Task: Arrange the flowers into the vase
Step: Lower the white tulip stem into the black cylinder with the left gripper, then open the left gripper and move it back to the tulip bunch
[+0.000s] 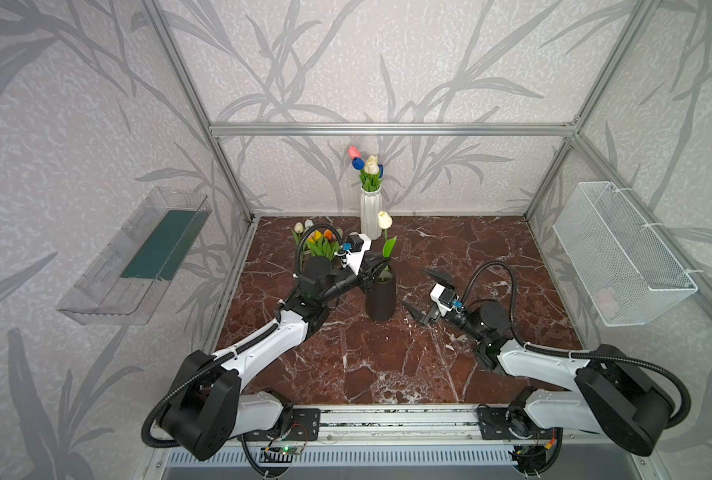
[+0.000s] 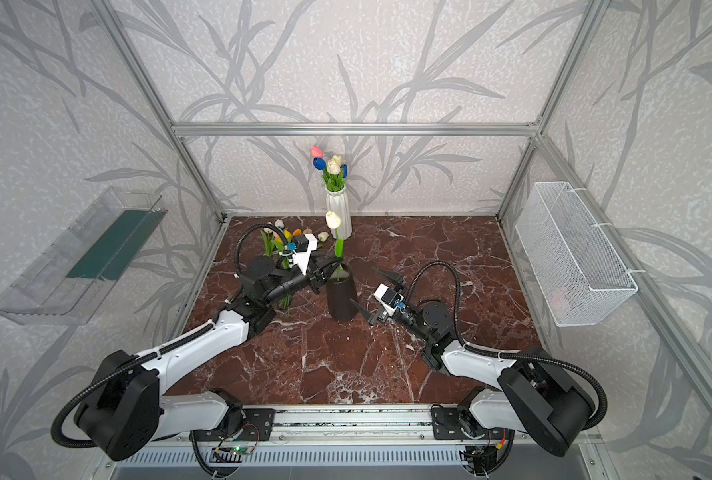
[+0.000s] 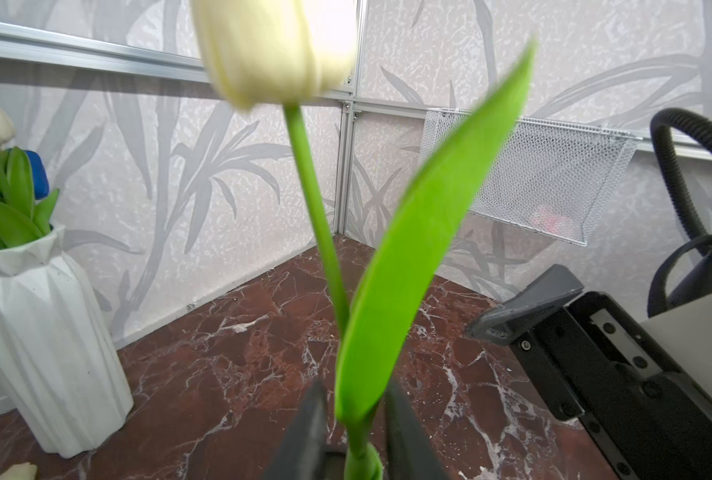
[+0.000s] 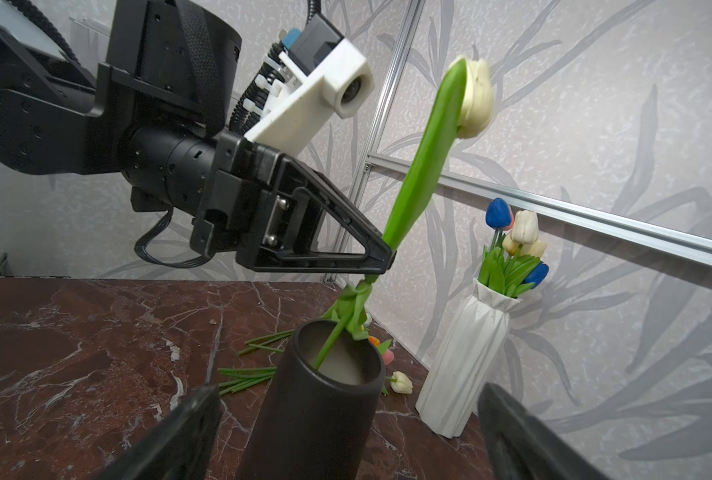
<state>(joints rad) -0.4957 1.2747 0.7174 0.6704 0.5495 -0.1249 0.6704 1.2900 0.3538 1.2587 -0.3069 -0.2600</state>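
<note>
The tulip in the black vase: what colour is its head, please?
Creamy white head, clearest in the right wrist view.

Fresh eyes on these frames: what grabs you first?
A white tulip stands in the black vase in the middle of the table. The left pincer straddles its stem just above the rim, and the right pincer is wide open beside the vase. At the back wall a white ribbed vase holds a tulip bunch, blue, pink and white; loose tulips lie at the table's back left.
</note>
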